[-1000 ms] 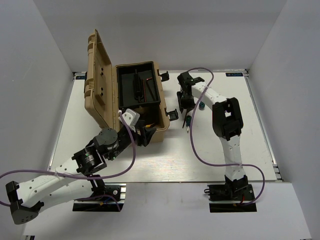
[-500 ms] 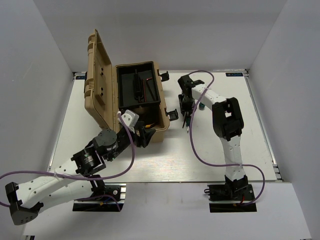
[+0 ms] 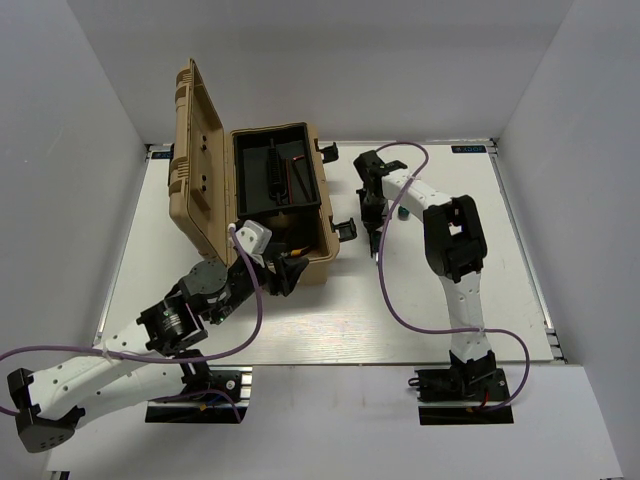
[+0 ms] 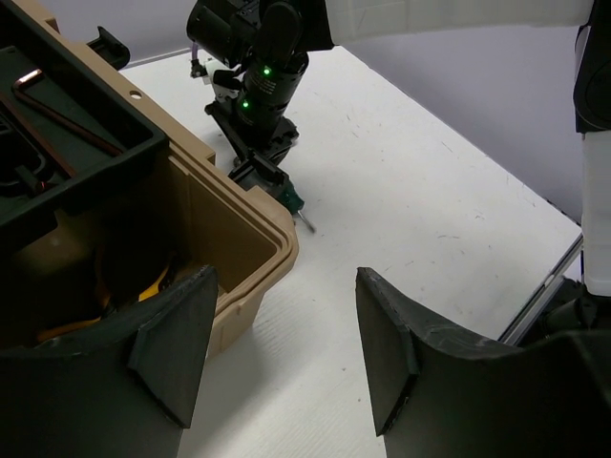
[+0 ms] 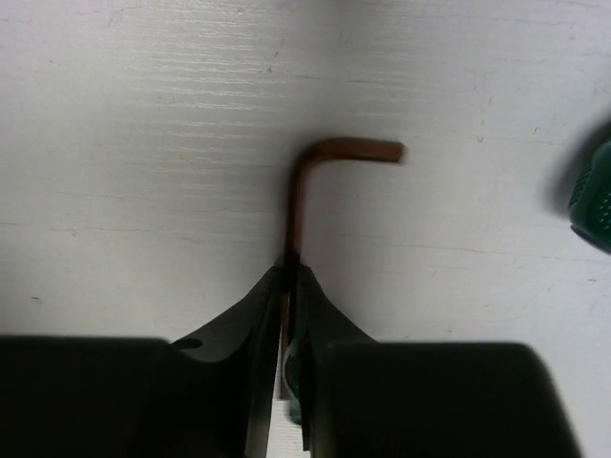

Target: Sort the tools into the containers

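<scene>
My right gripper point(image 5: 288, 269) is shut on the long leg of a thin L-shaped hex key point(image 5: 304, 181) that lies on the white table; in the top view it is just right of the toolbox point(image 3: 372, 212). A green-handled screwdriver point(image 5: 594, 202) lies close by, and it shows under that gripper in the left wrist view point(image 4: 291, 198). My left gripper point(image 4: 286, 286) is open and empty at the front right corner of the open tan toolbox point(image 4: 258, 224). Yellow-handled pliers point(image 4: 153, 286) lie in the toolbox bottom. A second hex key point(image 4: 57, 110) lies in its black tray.
The toolbox lid point(image 3: 195, 150) stands upright on the left side. Black latches point(image 3: 345, 228) stick out of the toolbox's right wall, near my right gripper. Purple cables point(image 3: 385, 285) hang off both arms. White walls close the table in.
My right gripper has shifted slightly toward the toolbox and down over the hex key. My left arm has drawn back a little toward the near left.
</scene>
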